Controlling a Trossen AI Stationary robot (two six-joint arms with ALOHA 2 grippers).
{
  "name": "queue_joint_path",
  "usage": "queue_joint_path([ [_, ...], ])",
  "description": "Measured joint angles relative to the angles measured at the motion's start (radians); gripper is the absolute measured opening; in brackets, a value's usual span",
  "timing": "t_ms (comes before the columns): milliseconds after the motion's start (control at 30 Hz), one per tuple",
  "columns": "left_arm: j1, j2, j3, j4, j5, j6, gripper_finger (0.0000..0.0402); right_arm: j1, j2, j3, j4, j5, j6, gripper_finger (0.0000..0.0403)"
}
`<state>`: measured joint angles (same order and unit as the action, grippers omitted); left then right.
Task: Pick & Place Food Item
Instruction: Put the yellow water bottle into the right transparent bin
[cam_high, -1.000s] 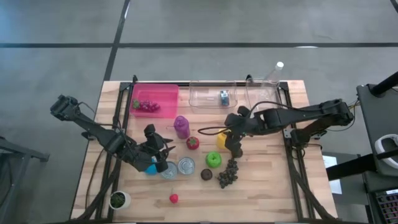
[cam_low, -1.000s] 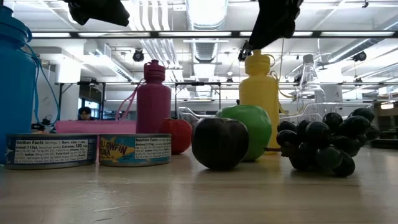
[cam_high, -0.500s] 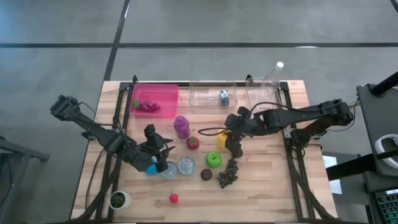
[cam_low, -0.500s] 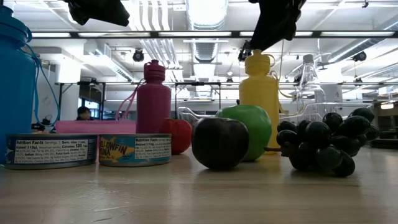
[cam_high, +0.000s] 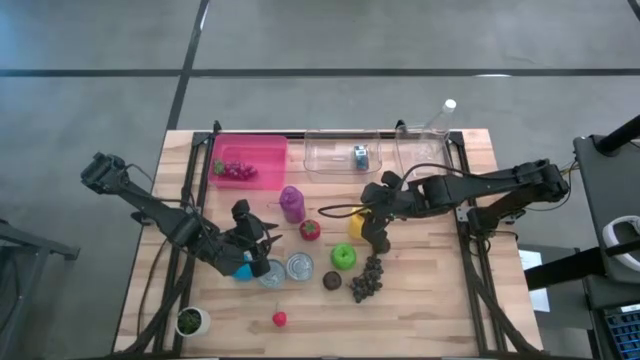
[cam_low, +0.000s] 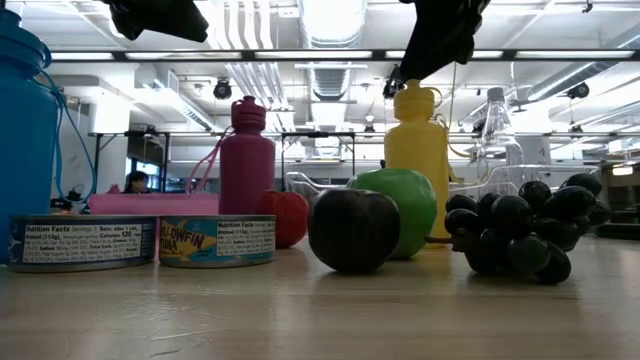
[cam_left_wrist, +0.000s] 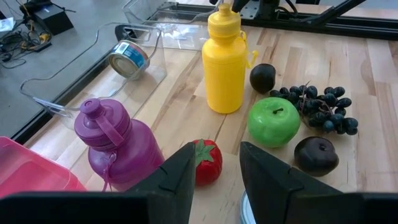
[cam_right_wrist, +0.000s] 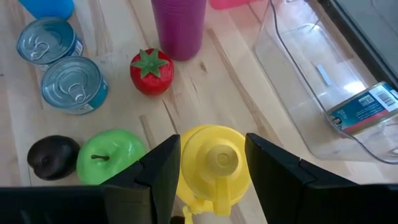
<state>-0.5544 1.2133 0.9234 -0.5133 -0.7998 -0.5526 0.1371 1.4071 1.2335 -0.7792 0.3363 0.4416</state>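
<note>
Nothing moved since a second ago: both arms and every item as before.

Seen from above, with the table's far edge as 12 o'clock. Pink bin (cam_high: 262, 152) at 11 o'clock, holding a bunch of purple grapes (cam_high: 232, 171). Clear tray (cam_high: 330, 155) at 12 o'clock, holding one tin (cam_high: 360, 156) on its side. Second clear bin (cam_high: 420, 152) at 1 o'clock; contents cannot be told.

On the wooden table (cam_high: 430, 290): purple bottle (cam_high: 291, 203) and yellow bottle (cam_high: 355, 226) upright near the centre, red tomato-like fruit (cam_high: 310, 229) between them. Green apple (cam_high: 343, 256), dark plum (cam_high: 332, 281) and dark grapes (cam_high: 367, 280) clustered at 6 o'clock of the yellow bottle. Two cans (cam_high: 300, 266) side by side at 7 o'clock, blue bottle (cam_high: 241, 269) just beside them. Small red fruit (cam_high: 279, 319) and a white cup (cam_high: 190, 321) near the front edge.

Left gripper (cam_high: 262, 245) poised above the cans, fingers parted, grasping nothing. Right gripper (cam_high: 378, 238) poised over the yellow bottle's cap, fingers parted, nothing clamped.

Beyond: grey floor with dark seams, bright ceiling strip lights, a person (cam_low: 133, 182) far off.
</note>
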Motion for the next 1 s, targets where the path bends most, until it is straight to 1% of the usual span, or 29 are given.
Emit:
queue_joint_path([
  [1000,0.0,0.0,0.0,0.0,0.0,0.002,0.0129,0.0,0.006,-0.012,0.005,0.004,0.0,0.0178],
])
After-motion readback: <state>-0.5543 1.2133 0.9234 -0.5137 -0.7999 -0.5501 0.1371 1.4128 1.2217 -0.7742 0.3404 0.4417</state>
